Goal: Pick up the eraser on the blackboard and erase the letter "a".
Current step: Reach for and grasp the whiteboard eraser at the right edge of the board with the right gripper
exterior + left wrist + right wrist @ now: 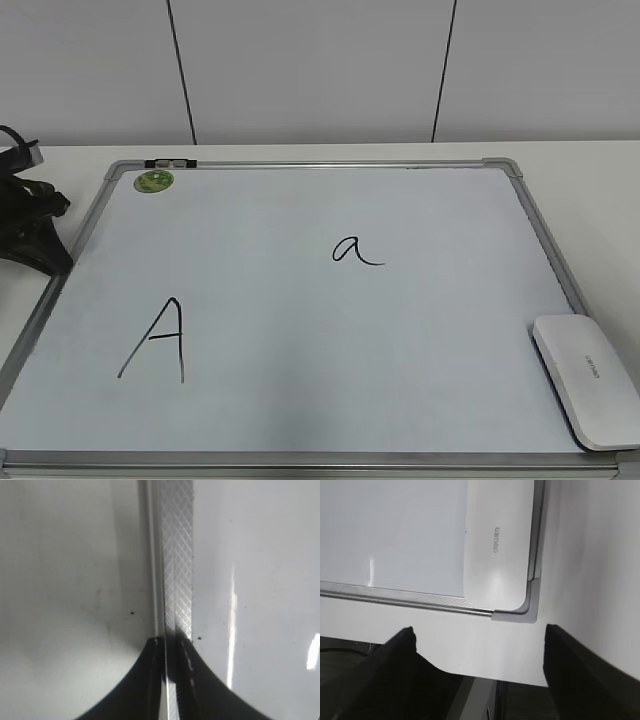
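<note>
The blackboard [300,400] is a pale whiteboard in a silver frame, lying flat on the table. The eraser [588,378], a flat white rounded block with small grey lettering, lies on the board's near right corner. It also shows in the right wrist view [497,540]. The letter "a" [355,250] is near the board's middle. My right gripper [479,630] is open and empty, over the table's front edge just short of the eraser; it is out of the exterior view. My left gripper [170,642] is shut and empty over the board's left frame [176,570], and it shows at the exterior view's left edge [55,258].
A larger capital "A" [155,340] is drawn at the board's near left. A round green magnet [154,181] sits at the far left corner. White table [590,180] surrounds the board. A wall stands behind. The table's front edge [485,677] drops off below the right gripper.
</note>
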Motion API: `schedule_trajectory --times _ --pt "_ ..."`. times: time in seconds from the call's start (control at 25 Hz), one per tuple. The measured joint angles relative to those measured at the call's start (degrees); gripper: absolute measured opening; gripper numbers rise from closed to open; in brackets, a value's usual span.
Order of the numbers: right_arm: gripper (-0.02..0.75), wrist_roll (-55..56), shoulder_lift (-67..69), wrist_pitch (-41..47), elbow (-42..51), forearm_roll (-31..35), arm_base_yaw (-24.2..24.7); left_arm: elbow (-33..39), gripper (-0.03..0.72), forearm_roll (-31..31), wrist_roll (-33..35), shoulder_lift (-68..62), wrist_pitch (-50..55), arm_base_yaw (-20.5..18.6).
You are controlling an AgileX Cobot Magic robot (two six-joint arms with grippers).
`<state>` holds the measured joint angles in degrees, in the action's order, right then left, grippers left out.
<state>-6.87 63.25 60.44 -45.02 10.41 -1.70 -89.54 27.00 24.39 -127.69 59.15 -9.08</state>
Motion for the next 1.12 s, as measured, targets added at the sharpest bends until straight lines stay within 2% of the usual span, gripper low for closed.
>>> schedule_trajectory --times 0.2,0.32,0.52,0.8,1.12 --pt "0.587 0.65 7.85 -5.42 -0.10 -0.69 -2.75 0.00 0.034 0.20 0.00 0.00 0.00 0.00" --pt "0.587 3.49 11.67 -7.99 -0.14 -3.26 -4.04 0.00 0.034 0.34 0.00 0.00 0.00 0.00" --pt "0.591 4.54 16.75 -11.71 -0.14 -4.63 -4.09 -0.10 0.034 0.34 0.00 0.00 0.00 0.00" --pt "0.641 4.27 22.42 -15.44 -0.23 -4.53 -4.09 -0.10 0.034 0.34 0.00 0.00 0.00 0.00" --pt "0.646 3.64 27.28 -18.58 -0.36 -4.02 -4.09 -0.10 0.034 0.34 0.00 0.00 0.00 0.00"
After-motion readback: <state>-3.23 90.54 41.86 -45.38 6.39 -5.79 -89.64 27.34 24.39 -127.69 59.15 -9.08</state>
